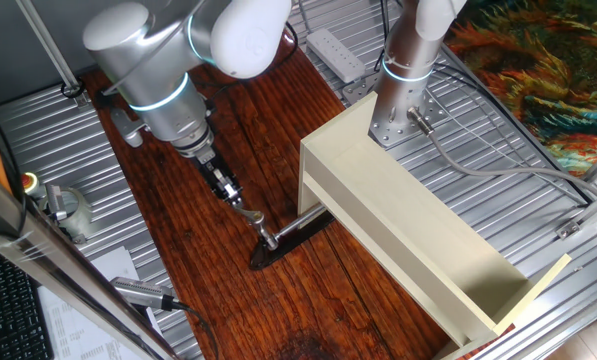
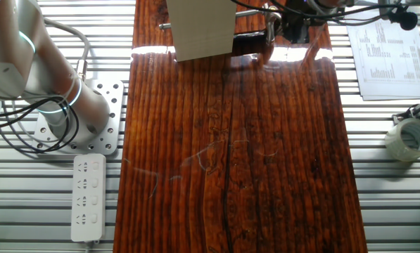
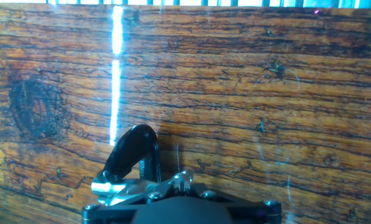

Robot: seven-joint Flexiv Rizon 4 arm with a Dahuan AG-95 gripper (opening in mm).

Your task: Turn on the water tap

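Observation:
The water tap is a small chrome faucet on a dark oval base plate, standing on the wooden board. Its slim spout runs right, under the cream box. My gripper comes down from the upper left, fingers together, its tip at the thin flat lever. In the hand view the base plate and chrome tap parts lie just ahead of my gripper. In the other fixed view the tap is at the far edge, partly hidden by the cream box.
A long cream open box lies right of the tap, also seen in the other fixed view. A second arm's base stands behind it. A power strip, tape roll, papers and a silver cabled tool lie off the board.

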